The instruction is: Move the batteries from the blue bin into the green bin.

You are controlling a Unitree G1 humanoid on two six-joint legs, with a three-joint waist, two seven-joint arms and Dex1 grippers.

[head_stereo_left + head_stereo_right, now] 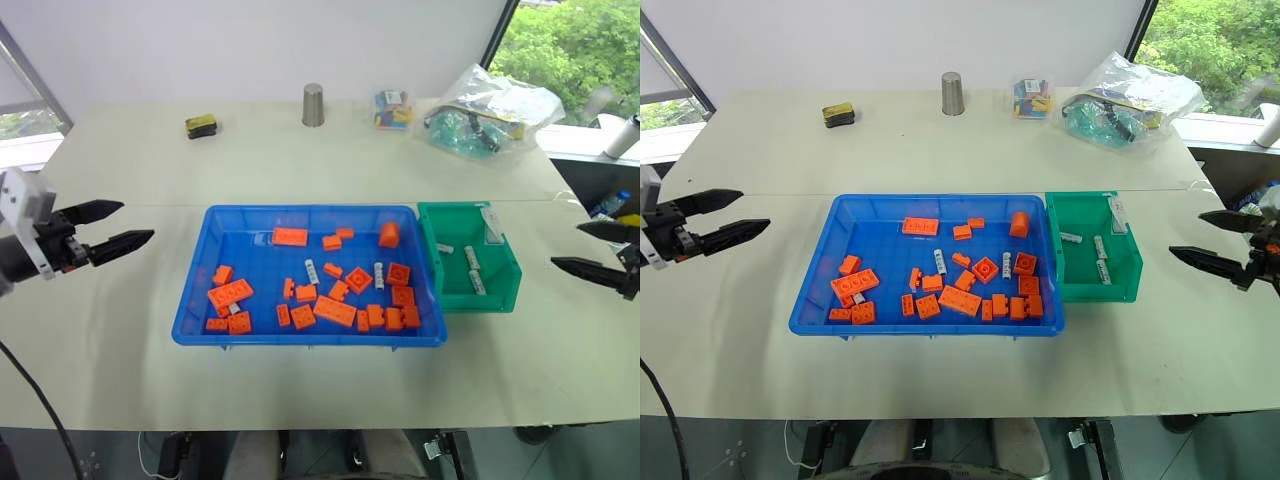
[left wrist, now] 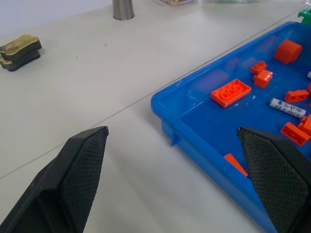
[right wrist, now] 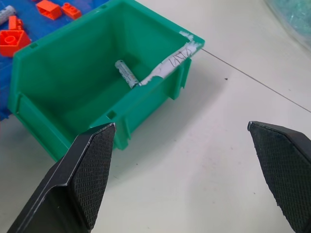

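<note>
Batteries [image 1: 311,270], small, rigid, smooth and judged prone to rolling, are shown among orange bricks [image 1: 335,311] in the blue bin [image 1: 200,310], best pinched mid-length, with the green bin [image 1: 505,285] at three o'clock; left gripper [image 1: 112,226] and right gripper [image 1: 592,250] are held apart, empty.

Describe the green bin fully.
The green bin is a small, deep plastic box with sloped walls, standing upright on the table, its side against the right end of the blue bin. A scribbled white label runs along one rim. Three batteries lie on its floor. Neither gripper touches it.
</note>
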